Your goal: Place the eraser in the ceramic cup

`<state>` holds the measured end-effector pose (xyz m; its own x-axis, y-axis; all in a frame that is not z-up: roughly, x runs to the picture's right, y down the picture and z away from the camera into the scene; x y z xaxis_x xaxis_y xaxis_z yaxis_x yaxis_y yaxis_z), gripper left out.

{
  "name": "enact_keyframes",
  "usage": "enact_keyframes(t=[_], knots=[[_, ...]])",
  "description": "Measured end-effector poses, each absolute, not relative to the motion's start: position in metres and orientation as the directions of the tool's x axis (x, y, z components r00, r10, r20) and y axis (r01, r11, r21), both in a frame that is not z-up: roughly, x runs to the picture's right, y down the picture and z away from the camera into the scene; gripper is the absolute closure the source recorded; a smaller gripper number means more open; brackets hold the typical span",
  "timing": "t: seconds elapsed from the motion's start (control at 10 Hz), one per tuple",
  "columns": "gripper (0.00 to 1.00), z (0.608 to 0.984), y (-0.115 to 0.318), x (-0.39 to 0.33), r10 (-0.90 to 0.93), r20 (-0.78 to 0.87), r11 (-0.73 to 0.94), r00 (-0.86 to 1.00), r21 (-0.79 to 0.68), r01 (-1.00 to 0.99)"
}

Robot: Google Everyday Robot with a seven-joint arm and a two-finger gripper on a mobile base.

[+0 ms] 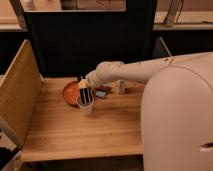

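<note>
Claw (84, 91) is seen just left of the frame's centre, at the end of a white arm (135, 71) that reaches in from the right. It hangs directly over the cup (85, 105) and its dark fingers (81, 93) are almost closed. The tips of the fingers are at the mouth of the cup; whether they are touching the inside cannot be told. The cup stands upright on the wooden surface (75, 132), a little left of the middle of the frame.

Just behind and to the left of the cup, an orange dish (70, 92) is seen on the surface, its near edge partly hidden by the cup and claw. To the right of the claw, a small dark reddish flat object (102, 93) lies on the surface, and further right a slim clear bottle (120, 86) stands under the arm. A pale upright panel (19, 95) borders the surface at the left of the frame, and a dark panel (85, 42) rises behind it. The right side of the frame is filled by the robot's large white body (177, 120).
</note>
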<state>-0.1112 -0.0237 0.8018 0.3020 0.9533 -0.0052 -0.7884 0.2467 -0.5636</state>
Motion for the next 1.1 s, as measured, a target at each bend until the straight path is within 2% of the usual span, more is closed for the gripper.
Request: enact_keyframes(t=[0.1,0.8,0.9,1.1], knots=[[0.98,0.8018,-0.0235,-0.1115,0.953,-0.005,0.247,0.302,-0.564,-0.788],[0.29,0.8020,-0.0238,-0.1108,0.953,-0.005,0.247,0.302,-0.563,-0.789],[0.22,0.8021,-0.0238,-0.1108,0.953,-0.005,0.247,0.302,-0.563,-0.789],[0.20,0.8020,-0.0238,-0.1108,0.953,-0.005,0.247,0.302,-0.563,-0.789]])
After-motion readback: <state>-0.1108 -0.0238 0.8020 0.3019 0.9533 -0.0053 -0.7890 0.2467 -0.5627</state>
